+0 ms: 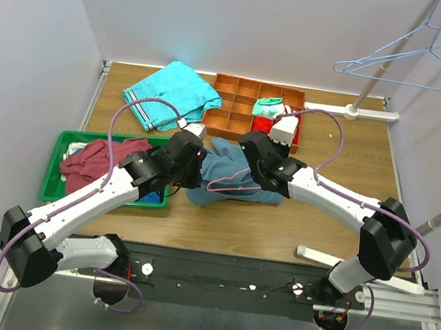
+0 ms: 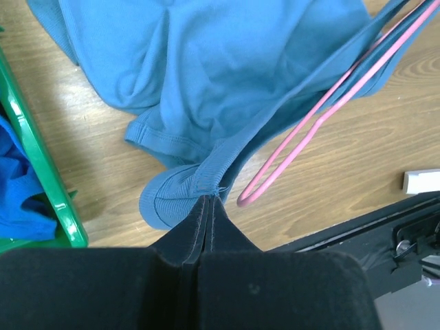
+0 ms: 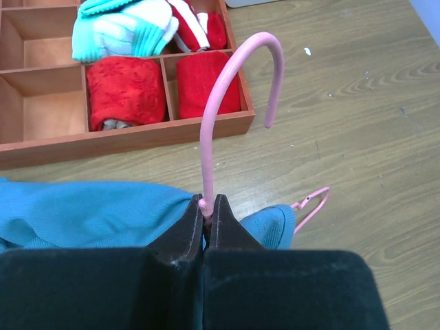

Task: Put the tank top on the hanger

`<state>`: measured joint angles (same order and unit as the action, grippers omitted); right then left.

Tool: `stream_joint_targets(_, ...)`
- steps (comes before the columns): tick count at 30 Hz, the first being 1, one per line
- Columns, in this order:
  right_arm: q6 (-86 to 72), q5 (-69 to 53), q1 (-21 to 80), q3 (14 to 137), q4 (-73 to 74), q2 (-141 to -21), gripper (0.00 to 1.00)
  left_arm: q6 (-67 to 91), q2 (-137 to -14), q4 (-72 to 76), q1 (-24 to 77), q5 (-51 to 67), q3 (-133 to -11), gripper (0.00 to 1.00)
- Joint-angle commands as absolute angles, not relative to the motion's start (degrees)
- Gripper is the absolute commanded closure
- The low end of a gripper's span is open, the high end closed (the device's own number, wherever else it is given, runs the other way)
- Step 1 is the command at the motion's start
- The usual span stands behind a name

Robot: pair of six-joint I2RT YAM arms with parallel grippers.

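The steel-blue tank top (image 1: 231,179) lies bunched on the wooden table between my two grippers; it also shows in the left wrist view (image 2: 206,75) and the right wrist view (image 3: 82,213). The pink hanger (image 1: 229,188) is partly under its cloth. My left gripper (image 2: 206,199) is shut on a strap edge of the tank top, at the garment's left side (image 1: 192,161). My right gripper (image 3: 207,201) is shut on the neck of the pink hanger (image 3: 227,89), whose hook stands upright. A hanger arm (image 2: 330,110) runs under a strap.
A green tray (image 1: 63,143) with a maroon shirt (image 1: 98,160) stands at the left. A turquoise shirt (image 1: 173,93) lies at the back left. An orange divided box (image 1: 233,101) holds rolled cloths. A light blue hanger (image 1: 408,56) hangs on the rack at the right.
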<state>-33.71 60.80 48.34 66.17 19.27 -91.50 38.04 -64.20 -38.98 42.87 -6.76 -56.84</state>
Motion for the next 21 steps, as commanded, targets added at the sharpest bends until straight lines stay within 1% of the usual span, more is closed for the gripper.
stream_joint_targets(1,-34.8,61.3,48.8,67.6,18.0,-91.9,0.99,39.5,-65.7,-36.2,43.1,-4.7,-60.5,1.0)
stream_joint_targets(5,-35.2,61.1,48.8,69.2,18.3,-93.6,0.99,40.1,-66.5,-35.8,43.1,-4.2,-62.5,1.0)
stream_joint_targets(8,-35.7,62.0,48.7,70.0,18.6,-95.1,0.99,39.4,-66.1,-38.3,43.1,-5.5,-62.8,1.0)
stream_joint_targets(12,-37.1,63.1,48.7,70.4,19.2,-96.5,0.99,38.2,-63.2,-40.2,43.2,-6.1,-59.2,1.0)
stream_joint_targets(17,-39.3,64.2,48.8,71.2,21.0,-98.9,0.99,38.5,-59.6,-41.0,43.1,-4.0,-53.4,1.0)
stream_joint_targets(21,-40.5,64.6,48.7,72.7,21.9,-100.8,0.99,38.6,-57.0,-42.2,43.2,-4.0,-51.1,1.0)
